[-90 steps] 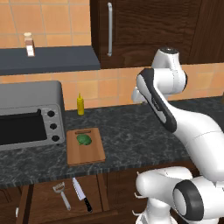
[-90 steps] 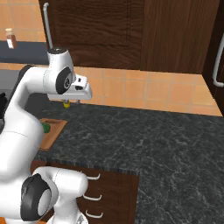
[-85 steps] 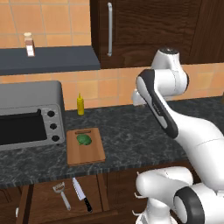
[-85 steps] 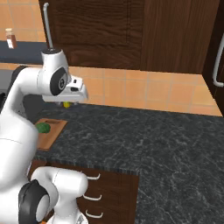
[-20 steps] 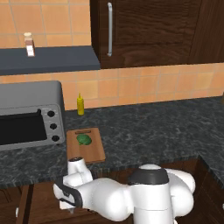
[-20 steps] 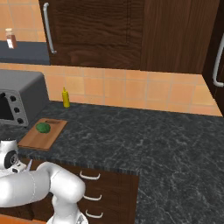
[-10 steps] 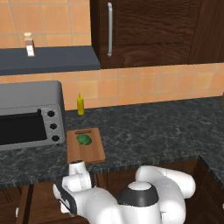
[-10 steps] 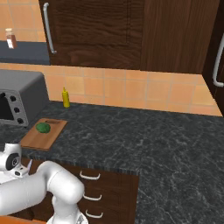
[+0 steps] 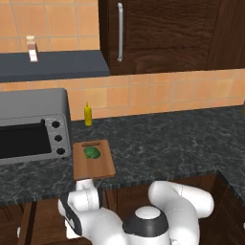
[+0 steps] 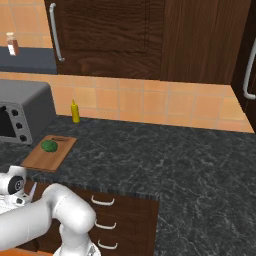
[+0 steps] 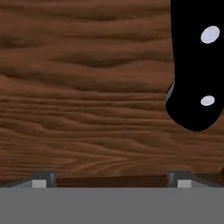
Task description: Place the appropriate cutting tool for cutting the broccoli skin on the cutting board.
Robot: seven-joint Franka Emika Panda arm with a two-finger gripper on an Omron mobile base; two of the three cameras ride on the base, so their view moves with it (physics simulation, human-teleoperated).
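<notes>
In the hand view the knife's black handle [image 11: 192, 65], with two silver rivets, lies on a brown wooden surface at the upper right. My gripper [image 11: 110, 180] is open; its fingertips [image 11: 41, 179] stand wide apart with nothing between them, and the handle's end sits just above the right tip. The blade is out of the hand view. The cutting board [image 9: 93, 165] lies on the dark counter with the broccoli [image 9: 92, 152] on its far half; board [image 10: 42, 157] and broccoli [image 10: 49, 145] also appear from the right. My arm [image 9: 81, 210] bends down below the counter's front edge.
A grey toaster oven [image 9: 28, 127] stands left of the board, a yellow bottle [image 9: 88, 115] behind it. A spice jar [image 9: 32, 48] sits on the dark shelf above. Drawer fronts with handles [image 10: 105, 220] lie under the counter edge [image 10: 100, 190].
The arm has swung from upright over the counter down below its front edge on the left. Over the last half second it sank only slightly.
</notes>
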